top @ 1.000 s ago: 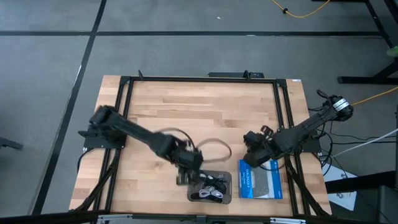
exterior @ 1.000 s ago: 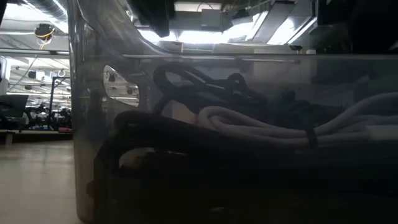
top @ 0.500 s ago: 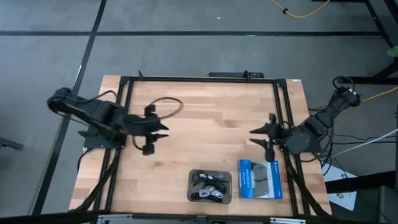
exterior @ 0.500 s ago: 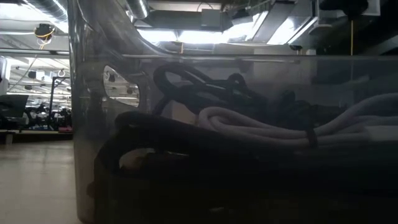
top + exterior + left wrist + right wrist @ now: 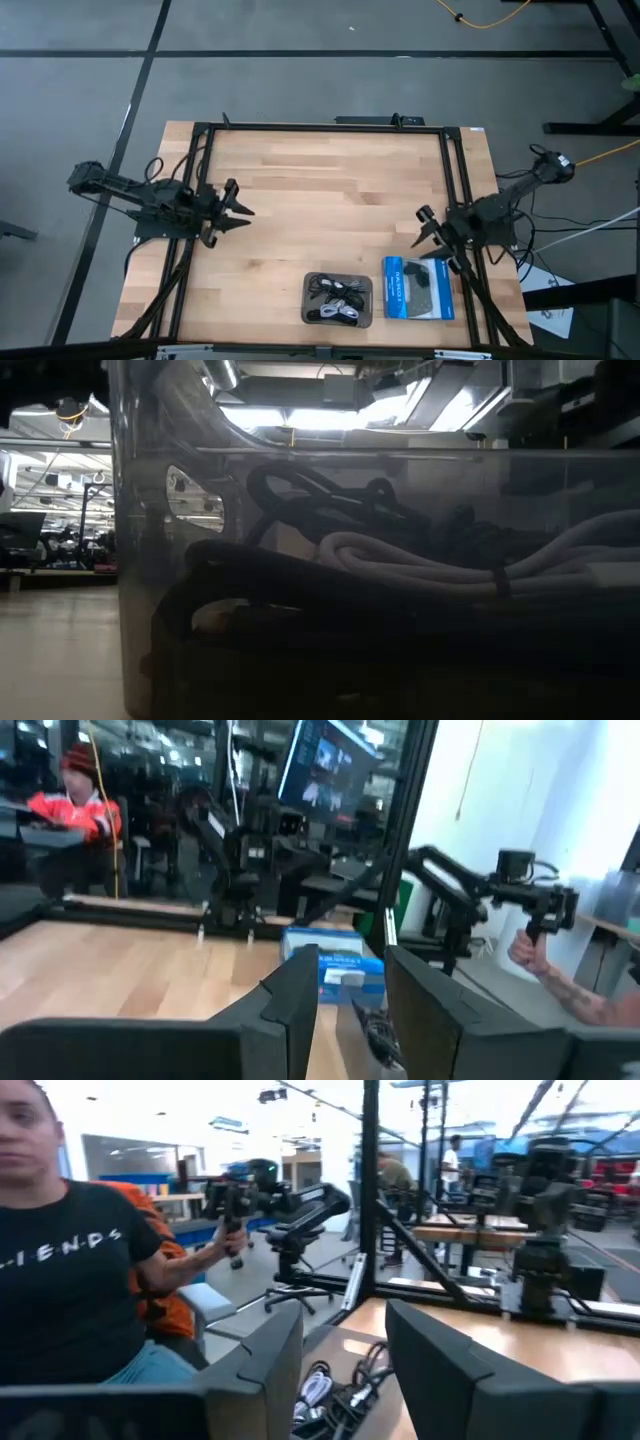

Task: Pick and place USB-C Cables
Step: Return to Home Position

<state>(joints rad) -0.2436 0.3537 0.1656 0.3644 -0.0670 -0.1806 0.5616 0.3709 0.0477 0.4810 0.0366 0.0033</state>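
The USB-C cables point(image 5: 336, 299) lie coiled in small bundles, black and white, inside the grey tray point(image 5: 308, 300) near the table's near edge. The low view looks through the tray wall point(image 5: 130, 560) at a white bundle point(image 5: 430, 565) and black ones point(image 5: 320, 495) resting on the tray floor. My left gripper point(image 5: 234, 207) hangs open over the table's left side, well clear of the tray. My right gripper point(image 5: 428, 233) is open near the right edge, just beyond the blue-and-grey box. Both wrist views show open fingers, left point(image 5: 350, 995) and right point(image 5: 343, 1350), holding nothing; the right one sees the cables point(image 5: 335, 1390).
A blue-and-grey flat box point(image 5: 418, 288) lies right of the tray; the left wrist view sees it too point(image 5: 335, 965). A black frame rail point(image 5: 320, 127) borders the table. Bare wood point(image 5: 330, 200) spreads between the arms. People stand beyond the table point(image 5: 70, 1250), one hand on a handle point(image 5: 535, 952).
My left gripper has pulled away from the tray, up and toward the table's left edge, and hangs there now. My right gripper has drawn back from above the box toward the right edge. The cables in the tray have stayed put.
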